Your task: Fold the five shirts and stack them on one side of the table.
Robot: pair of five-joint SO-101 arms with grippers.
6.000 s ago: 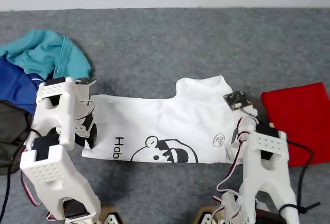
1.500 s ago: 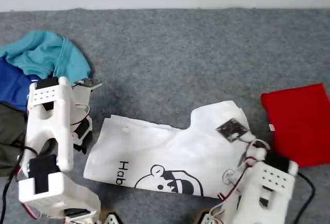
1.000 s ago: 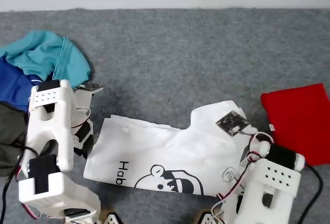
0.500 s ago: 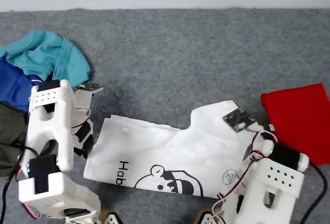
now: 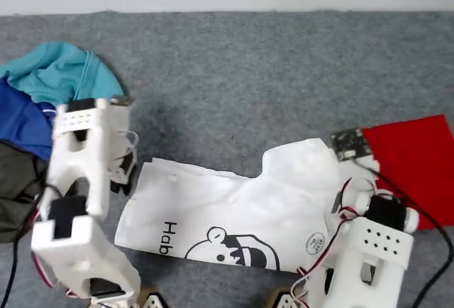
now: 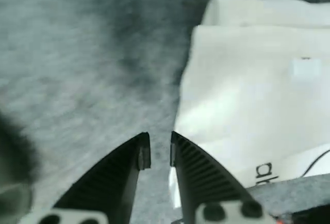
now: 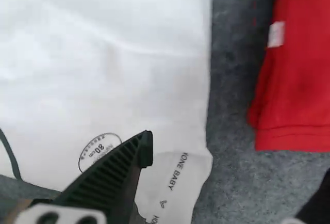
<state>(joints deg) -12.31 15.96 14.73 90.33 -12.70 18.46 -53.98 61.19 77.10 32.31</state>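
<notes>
Grey felt table (image 5: 248, 74): left gripper (image 6: 160, 149) shifted up-frame, fingers narrowly apart, empty; right gripper (image 7: 232, 177) swung toward red shirt (image 5: 411, 159), fingers wide apart. White shirt (image 5: 234, 209) unmoved, lower centre, long axis left-right, print along bottom edge.

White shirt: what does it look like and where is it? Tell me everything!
The white shirt looks like soft cotton. It has a black cartoon drawing and letters along its near edge, and a small round stamp near one corner. It lies spread out, a bit wrinkled, on the grey table, with one layer folded over another along its far edge. The red shirt lies beside it, with a strip of table between them.
</notes>
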